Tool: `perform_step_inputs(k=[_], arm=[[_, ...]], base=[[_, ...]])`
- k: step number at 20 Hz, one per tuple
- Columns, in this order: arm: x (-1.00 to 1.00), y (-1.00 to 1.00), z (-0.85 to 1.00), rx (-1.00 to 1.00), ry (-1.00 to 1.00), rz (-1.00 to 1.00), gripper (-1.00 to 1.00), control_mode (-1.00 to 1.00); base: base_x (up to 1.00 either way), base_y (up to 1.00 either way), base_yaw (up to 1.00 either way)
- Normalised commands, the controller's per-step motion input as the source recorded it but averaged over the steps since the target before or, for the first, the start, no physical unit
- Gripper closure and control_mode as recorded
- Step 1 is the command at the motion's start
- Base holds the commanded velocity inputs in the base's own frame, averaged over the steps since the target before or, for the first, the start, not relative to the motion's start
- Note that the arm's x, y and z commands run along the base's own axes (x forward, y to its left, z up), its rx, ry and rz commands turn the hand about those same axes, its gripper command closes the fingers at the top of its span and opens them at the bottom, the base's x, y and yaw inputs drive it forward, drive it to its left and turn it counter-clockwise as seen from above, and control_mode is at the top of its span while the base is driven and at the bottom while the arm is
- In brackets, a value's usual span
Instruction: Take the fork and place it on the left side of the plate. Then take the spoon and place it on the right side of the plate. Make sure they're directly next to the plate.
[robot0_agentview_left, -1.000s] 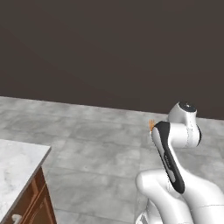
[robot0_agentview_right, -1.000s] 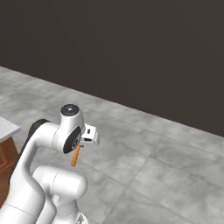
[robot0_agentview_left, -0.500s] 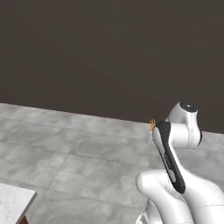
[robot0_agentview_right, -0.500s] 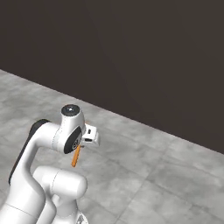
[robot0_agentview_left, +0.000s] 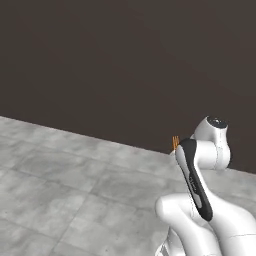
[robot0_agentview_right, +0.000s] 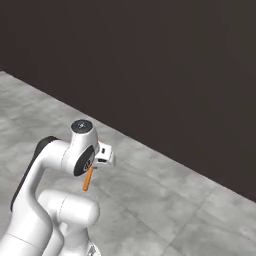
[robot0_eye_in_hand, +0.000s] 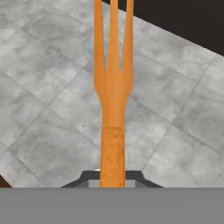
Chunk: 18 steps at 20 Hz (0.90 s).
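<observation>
Hand (robot0_eye_in_hand: 113, 179) pinching the orange fork (robot0_eye_in_hand: 113, 92) by its handle. In the hand view the fork runs straight up the middle of the picture, handle low between the dark finger tips, tines pointing away and reaching the top edge. Three tines visible, narrow gaps between them.

Fork is carried in the air, clear of any surface. Below and behind it lies a grey tiled floor (robot0_eye_in_hand: 48, 87) with dark grout lines; a dark wall (robot0_eye_in_hand: 183, 22) meets the floor at upper right of the hand view.

Left base view: the white arm (robot0_agentview_left: 200, 200) is folded up close to the base, and only the fork's orange tine tips (robot0_agentview_left: 175, 142) peek out just left of the arm's upper link, against the dark wall (robot0_agentview_left: 100, 65).

Right base view: the fork's orange handle (robot0_agentview_right: 88, 178) hangs down at a slight slant beneath the small white camera block on the wrist, just right of the round joint. Floor (robot0_agentview_right: 165, 195) around the robot is bare grey tile, wall (robot0_agentview_right: 165, 70) behind.
</observation>
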Motion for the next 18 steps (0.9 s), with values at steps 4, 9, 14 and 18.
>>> perform_step_inputs(k=[4, 9, 14, 18], arm=[[0.0, 0.0, 0.0, 0.0, 0.0, 0.0, 1.0, 1.0], [0.0, 0.0, 0.0, 0.0, 0.0, 0.0, 1.0, 1.0], [0.0, 0.0, 0.0, 0.0, 0.0, 0.0, 1.0, 1.0], [0.0, 0.0, 0.0, 0.0, 0.0, 0.0, 1.0, 1.0]], base=[[1.0, 0.0, 0.42], [1.0, 0.01, 0.43], [1.0, 0.07, 0.42], [1.0, 0.13, 0.38]])
